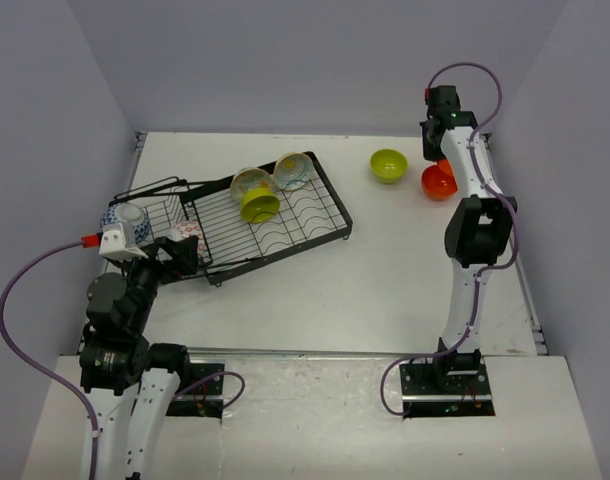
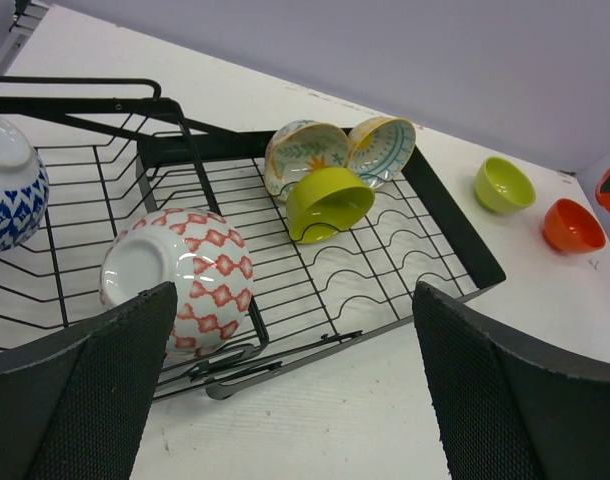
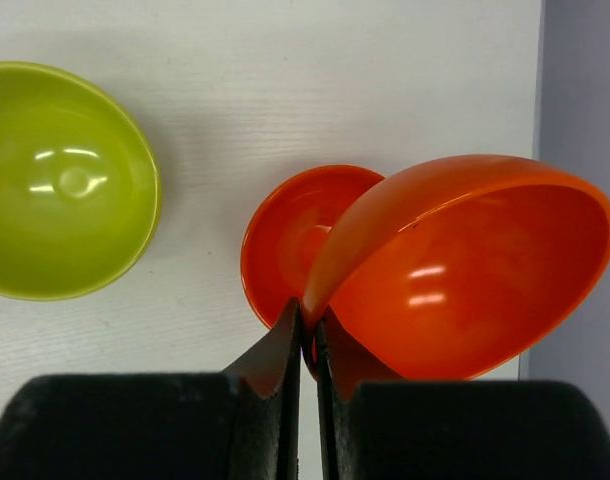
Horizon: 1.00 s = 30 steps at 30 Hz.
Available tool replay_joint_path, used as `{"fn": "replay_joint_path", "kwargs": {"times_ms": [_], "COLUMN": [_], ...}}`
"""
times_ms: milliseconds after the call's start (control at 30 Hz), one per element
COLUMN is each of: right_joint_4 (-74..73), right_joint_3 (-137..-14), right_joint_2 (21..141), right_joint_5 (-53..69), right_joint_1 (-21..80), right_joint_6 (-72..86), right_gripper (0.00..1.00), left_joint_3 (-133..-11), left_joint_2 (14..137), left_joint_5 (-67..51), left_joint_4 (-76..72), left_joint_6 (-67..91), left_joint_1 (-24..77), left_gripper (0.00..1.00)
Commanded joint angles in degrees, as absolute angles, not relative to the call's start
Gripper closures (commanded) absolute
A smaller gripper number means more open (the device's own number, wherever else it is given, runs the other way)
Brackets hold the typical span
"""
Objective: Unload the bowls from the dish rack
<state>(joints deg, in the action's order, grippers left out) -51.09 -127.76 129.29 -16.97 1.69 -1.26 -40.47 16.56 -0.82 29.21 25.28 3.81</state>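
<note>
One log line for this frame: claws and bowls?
right claw shut on orange bowl rim | left claw open near red-and-white bowl | dish rack holds five bowls | table: lime bowl, second orange bowl

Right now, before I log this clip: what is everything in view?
Dish rack: one, black wire, left half of the table.
Blue-and-white bowl: one, rack's left end.
Red-and-white bowl: one, in the rack beside it.
Cream patterned bowls: two, leaning together at the rack's far side.
Lime green bowls: two; one tipped in the rack, one on the table.
Orange bowls: two; one on the table, one held close by it.
Table: one, white.
Left arm: black-and-white, jaws open, near the red-and-white bowl.
Right arm: black-and-white, jaws shut on the held orange bowl's rim.
</note>
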Motion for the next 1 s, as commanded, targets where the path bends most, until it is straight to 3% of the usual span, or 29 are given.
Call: {"fn": "replay_joint_path", "kwargs": {"times_ms": [0,600,900,967], "right_joint_4": [-53.88,-58.0,-59.15,-58.98], "right_joint_3": [-131.75,-131.66,-131.13,-131.13], "right_joint_2": [130.96,135.96,135.88,135.7], "right_joint_5": [-15.91,-11.87,-12.13,-12.91], "right_joint_1": [1.32,1.32,1.41,1.41], "right_joint_6": [-5.97,-7.82,-6.94,-6.59], "right_gripper": [1.0,1.0,0.97,0.92], "left_joint_3": [-40.25,-40.25,-40.25,-40.34], "left_joint_2": [17.23,16.35,16.35,16.35], "left_joint_5": [-1.85,-1.49,-1.49,-1.49], "left_joint_4": [26.72,26.89,26.89,26.89], "left_joint_6": [23.73,23.82,23.73,23.73], "left_joint_1": [4.22,5.1,5.45,5.45], "left_gripper": [0.0,0.0,0.0,0.0]}}
